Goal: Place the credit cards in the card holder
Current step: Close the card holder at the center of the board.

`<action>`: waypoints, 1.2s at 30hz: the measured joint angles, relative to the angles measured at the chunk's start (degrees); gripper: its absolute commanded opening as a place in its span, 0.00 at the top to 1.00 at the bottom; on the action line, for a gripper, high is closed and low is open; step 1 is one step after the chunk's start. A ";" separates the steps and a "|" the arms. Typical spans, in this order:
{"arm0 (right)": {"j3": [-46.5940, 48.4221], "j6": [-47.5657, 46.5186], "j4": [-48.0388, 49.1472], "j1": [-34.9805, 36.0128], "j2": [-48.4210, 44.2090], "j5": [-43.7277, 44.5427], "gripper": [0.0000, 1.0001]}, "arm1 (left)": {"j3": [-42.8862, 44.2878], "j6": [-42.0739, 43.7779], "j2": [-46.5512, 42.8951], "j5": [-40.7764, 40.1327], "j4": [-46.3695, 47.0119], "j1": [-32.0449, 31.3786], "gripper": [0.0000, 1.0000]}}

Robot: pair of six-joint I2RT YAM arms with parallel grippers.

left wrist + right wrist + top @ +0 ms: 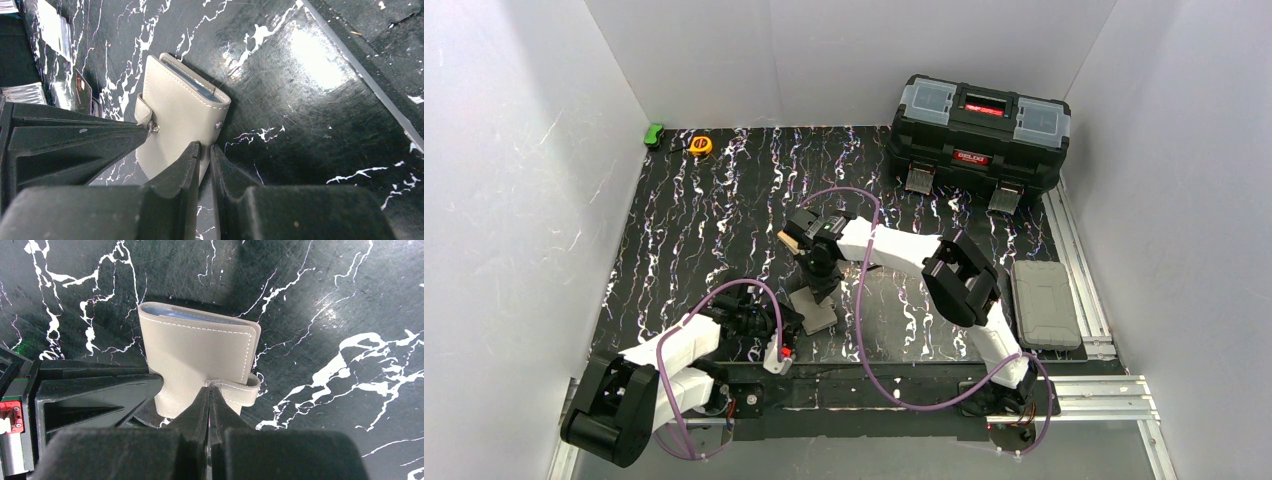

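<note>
One taupe, leather-like folding card holder (814,312) lies folded shut on the black, white-veined marble tabletop (704,230), near the front edge and between the two arms. Its snap tab (240,390) wraps round one side. Blue-grey edges show inside the fold, but I cannot tell whether they are pockets or cards.

Three or so pale and dark credit cards (50,25) lie loose on the table beyond the holder. They are cut off at the edge of the left wrist view, so the count is uncertain.

Two arms meet at the holder. The left gripper (204,147) reaches in low from the front-left. Its fingers are nearly together, with the holder's edge in the narrow gap, seemingly pinched. The right arm bends over from the right and points down, hiding part of the holder from above. The right gripper (209,389) has its fingers pressed fully together, tips at the tab; whether they pinch it I cannot tell.

One black plastic toolbox (979,130), one flat grey case (1044,303), one yellow tape measure (700,145) and one small green object (654,134) sit well apart at the table's far and right edges.
</note>
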 measured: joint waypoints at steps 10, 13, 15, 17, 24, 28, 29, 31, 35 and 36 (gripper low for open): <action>-0.15 -0.57 0.17 -0.13 0.00 -0.70 0.99 | 0.00 -0.09 0.09 0.04 0.09 0.00 0.90; -0.15 -0.81 0.17 -0.13 0.00 -0.83 0.99 | 0.00 -0.11 0.11 0.04 0.11 0.00 0.90; -0.15 -1.01 0.17 -0.13 0.02 -0.90 0.99 | 0.00 -0.24 0.11 0.04 0.15 0.00 0.90; -0.15 -1.14 0.17 -0.11 0.04 -0.96 0.99 | 0.00 -0.35 0.11 0.04 0.20 0.00 0.90; -0.13 -1.33 0.17 -0.13 0.17 -1.25 0.99 | 0.00 -0.57 0.15 0.07 0.24 0.00 0.90; 0.07 -1.51 0.07 -0.11 0.33 -1.29 0.99 | 0.00 -0.61 0.20 0.09 0.26 0.00 0.91; 0.37 -1.57 -0.11 -0.09 0.57 -1.27 0.99 | 0.00 -0.66 0.22 0.11 0.28 0.00 0.91; 1.14 -1.73 -0.61 -0.07 1.07 -1.27 0.99 | 0.00 -0.72 0.22 0.11 0.31 0.00 0.91; 2.25 -2.32 -1.55 0.07 1.79 -1.01 0.99 | 0.00 -0.74 0.26 0.11 0.33 0.00 0.91; 2.43 -2.47 -1.68 0.13 1.88 -0.87 0.99 | 0.00 -0.76 0.26 0.13 0.37 0.00 0.91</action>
